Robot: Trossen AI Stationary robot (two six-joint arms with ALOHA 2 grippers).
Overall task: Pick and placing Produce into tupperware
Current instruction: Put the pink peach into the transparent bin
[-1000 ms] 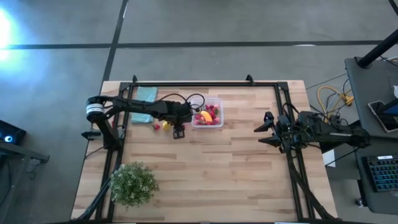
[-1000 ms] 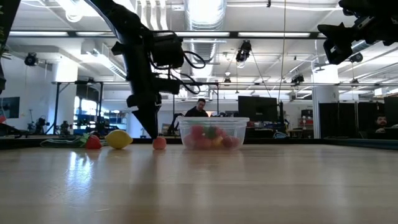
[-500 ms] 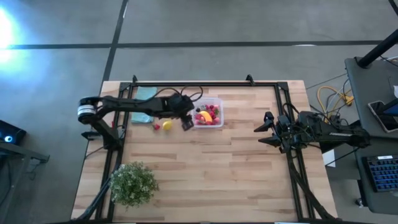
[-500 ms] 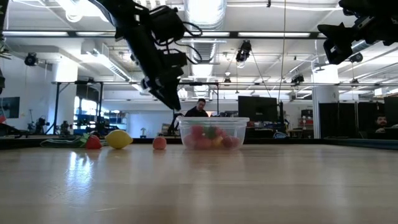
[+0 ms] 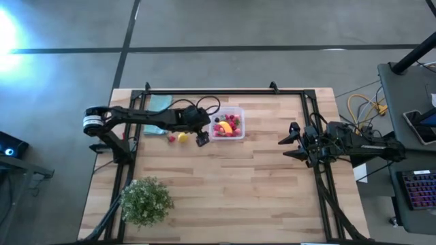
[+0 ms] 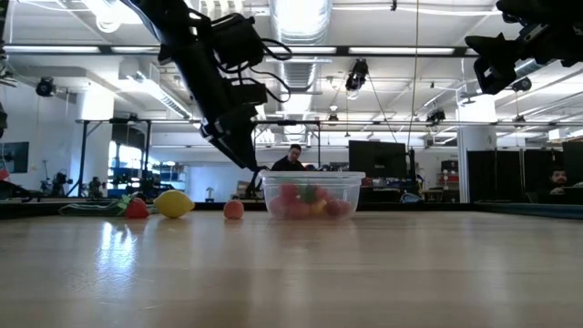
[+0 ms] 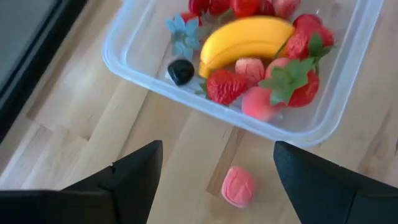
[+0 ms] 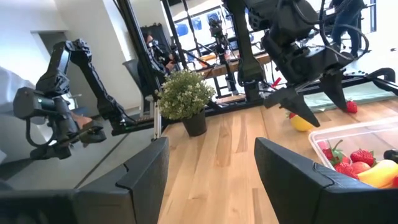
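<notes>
Left gripper (image 5: 202, 139) is hanging above the table just beside the tupperware (image 5: 238, 133), fingers spread wide with nothing in them, and a pink berry (image 7: 239, 186) sits on the wood right under it, just outside the box wall. Inside the box there's the banana (image 7: 245, 41), strawberries (image 7: 226, 86) and one dark piece (image 7: 181, 71), while a lemon (image 6: 174, 203) and a red berry (image 6: 137, 209) sit further along by the teal cloth (image 5: 160, 103). Right gripper (image 5: 291, 141) is parked well off at the table's far side, fingers apart and empty.

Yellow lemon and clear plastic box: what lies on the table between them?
One small pink berry piece lies between the yellow lemon and the clear plastic box, apart from both; the low view shows it.
</notes>
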